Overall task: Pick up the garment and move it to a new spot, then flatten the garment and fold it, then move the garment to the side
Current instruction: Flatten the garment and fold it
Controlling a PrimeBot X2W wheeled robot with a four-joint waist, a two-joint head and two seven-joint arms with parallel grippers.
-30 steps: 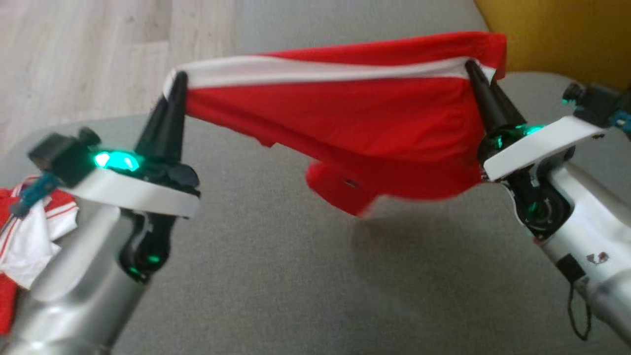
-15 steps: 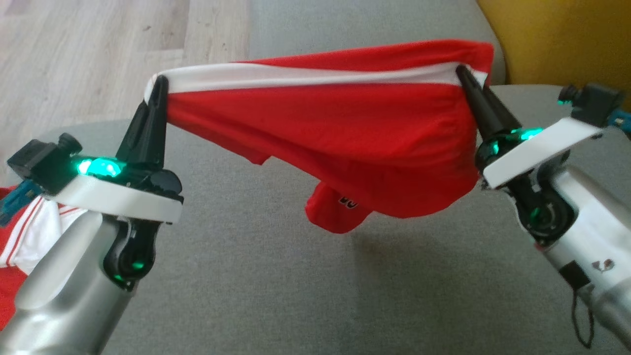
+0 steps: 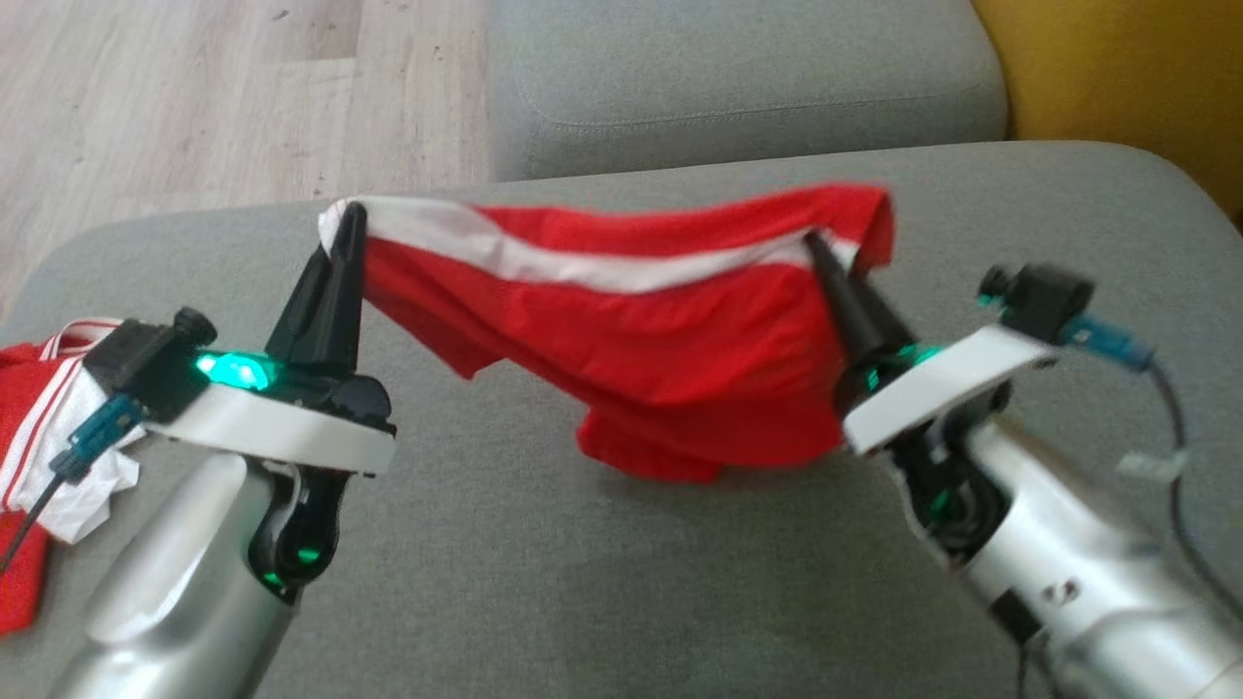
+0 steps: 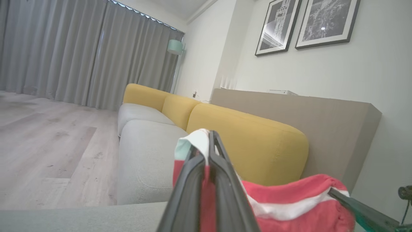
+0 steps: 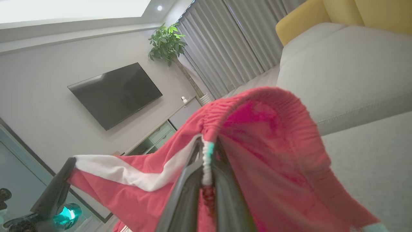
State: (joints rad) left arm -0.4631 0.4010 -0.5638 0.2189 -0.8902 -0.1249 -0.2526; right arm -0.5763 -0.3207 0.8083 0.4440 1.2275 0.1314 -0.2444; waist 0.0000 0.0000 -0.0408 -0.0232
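Observation:
A red garment [image 3: 641, 340] with a white stripe hangs stretched between my two grippers over the grey sofa seat [image 3: 544, 582]. My left gripper [image 3: 348, 216] is shut on its left end at the white stripe. My right gripper [image 3: 814, 243] is shut on its right end near the gathered red hem. The cloth sags in the middle and its lowest fold reaches the cushion. The left wrist view has the fingers [image 4: 209, 154] pinching white and red cloth [image 4: 289, 203]. In the right wrist view the red cloth [image 5: 257, 154] drapes over the shut fingers [image 5: 206, 167].
Another red and white garment [image 3: 49, 456] lies bunched at the seat's left edge, under my left arm. A second grey cushion [image 3: 738, 78] lies beyond, with a yellow backrest [image 3: 1117, 68] at the right. Wooden floor [image 3: 194, 97] lies off the far left.
The grippers have come closer together and lower, so the garment sags more and its bottom fold has dropped onto the seat. The head view has also shifted.

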